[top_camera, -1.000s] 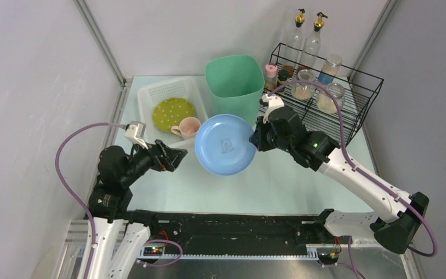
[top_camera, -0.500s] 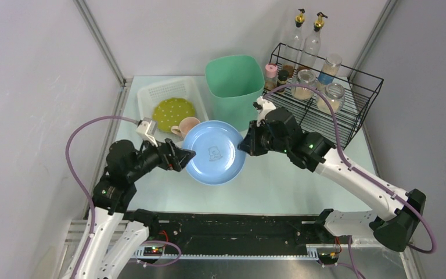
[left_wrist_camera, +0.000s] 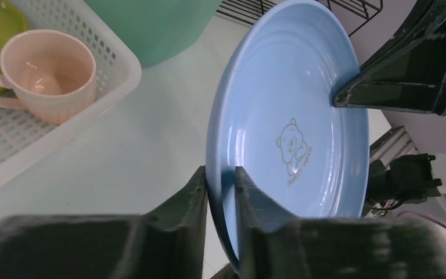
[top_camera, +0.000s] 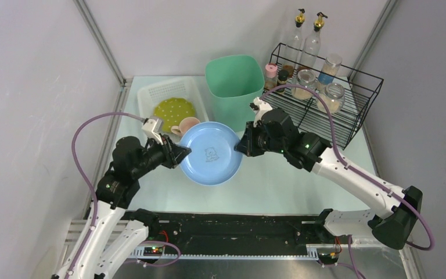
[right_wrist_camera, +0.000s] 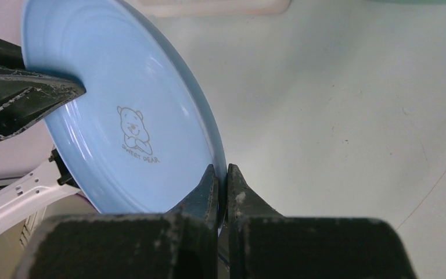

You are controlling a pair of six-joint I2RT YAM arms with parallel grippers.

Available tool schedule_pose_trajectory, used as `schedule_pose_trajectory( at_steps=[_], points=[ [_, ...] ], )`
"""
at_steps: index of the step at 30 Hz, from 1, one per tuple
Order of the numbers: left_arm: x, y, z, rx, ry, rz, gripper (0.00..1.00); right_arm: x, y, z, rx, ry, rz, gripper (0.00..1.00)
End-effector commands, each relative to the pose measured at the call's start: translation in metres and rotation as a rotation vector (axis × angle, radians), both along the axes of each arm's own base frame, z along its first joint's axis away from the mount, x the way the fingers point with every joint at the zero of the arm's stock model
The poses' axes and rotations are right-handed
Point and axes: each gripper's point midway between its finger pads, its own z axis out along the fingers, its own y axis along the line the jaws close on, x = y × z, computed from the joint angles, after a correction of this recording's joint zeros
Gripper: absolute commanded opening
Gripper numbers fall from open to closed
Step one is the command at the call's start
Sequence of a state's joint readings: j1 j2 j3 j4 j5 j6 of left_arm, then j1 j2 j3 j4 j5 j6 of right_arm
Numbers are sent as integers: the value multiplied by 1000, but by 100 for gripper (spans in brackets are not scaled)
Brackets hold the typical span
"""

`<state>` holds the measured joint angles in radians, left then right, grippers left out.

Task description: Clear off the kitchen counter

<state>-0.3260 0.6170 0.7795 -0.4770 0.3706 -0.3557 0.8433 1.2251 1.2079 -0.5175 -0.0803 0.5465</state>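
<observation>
A light blue plate (top_camera: 209, 154) with a bear drawing hangs tilted above the kitchen counter (top_camera: 279, 180), between my two grippers. My right gripper (top_camera: 241, 145) is shut on its right rim; in the right wrist view the fingers (right_wrist_camera: 221, 174) pinch the plate (right_wrist_camera: 128, 116) edge. My left gripper (top_camera: 180, 154) is on the opposite rim. In the left wrist view its jaws (left_wrist_camera: 220, 180) straddle the edge of the plate (left_wrist_camera: 302, 133), with a small gap still left as they close.
A white perforated basket (top_camera: 151, 96) at the back left holds a green dotted plate (top_camera: 173, 112) and a pink cup (top_camera: 187, 125). A mint bin (top_camera: 234, 81) stands behind the plate. A black wire rack (top_camera: 348, 116) with jars and bottles fills the back right.
The right arm carried the plate leftward and slightly toward the front. My left gripper moved right to the plate's left rim and nearly closed from wide open onto it.
</observation>
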Motion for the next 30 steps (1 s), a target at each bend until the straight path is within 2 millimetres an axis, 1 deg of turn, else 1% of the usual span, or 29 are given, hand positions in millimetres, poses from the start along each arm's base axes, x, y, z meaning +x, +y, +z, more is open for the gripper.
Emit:
schedule_pose_trajectory(
  at_steps=[1, 3, 6, 7, 8, 9, 10, 11, 14, 17, 19, 21, 23, 25, 26, 27, 28, 29, 30],
  points=[
    [7, 3, 9, 25, -47, 16, 12, 7, 4, 13, 34, -46, -16, 0],
    [10, 3, 5, 32, -37, 23, 2, 8, 3, 10, 18, -46, -26, 0],
    [16, 7, -3, 44, -8, 62, 0, 10, 1, 7, 2, -47, -36, 1],
    [19, 7, -7, 46, 12, 71, 0, 10, 0, 5, -3, -44, -36, 7],
    [21, 8, -10, 49, 22, 81, 0, 11, -1, 4, -10, -45, -40, 11],
    [24, 8, -14, 53, 41, 92, 0, 12, -2, 1, -22, -42, -47, 20],
    [26, 8, -16, 56, 52, 99, 0, 12, -4, 0, -28, -40, -52, 25],
    [29, 10, -17, 59, 60, 118, 0, 13, -7, -3, -44, -39, -67, 31],
    [36, 15, -16, 66, 65, 163, 0, 15, -15, -9, -80, -37, -99, 42],
    [42, 21, -12, 73, 58, 207, 0, 15, -25, -15, -116, -40, -122, 45],
    [47, 26, -5, 70, 50, 230, 0, 14, -32, -19, -137, -47, -134, 46],
    [51, 32, 1, 64, 48, 259, 0, 12, -40, -25, -158, -50, -150, 47],
    [58, 43, 6, 47, 55, 301, 0, 9, -50, -30, -175, -54, -167, 48],
    [64, 56, 11, 12, 68, 347, 0, 6, -58, -36, -190, -54, -182, 49],
    [69, 68, 12, -15, 85, 385, 0, 3, -64, -41, -199, -52, -189, 49],
    [71, 73, 13, -33, 93, 404, 0, 2, -66, -43, -201, -50, -193, 49],
    [75, 85, 14, -67, 108, 448, 0, -1, -70, -47, -206, -46, -198, 49],
    [80, 92, 14, -81, 120, 473, 0, -3, -73, -47, -199, -45, -203, 49],
    [83, 102, 16, -104, 126, 511, 0, -6, -75, -55, -208, -34, -203, 50]
  ],
)
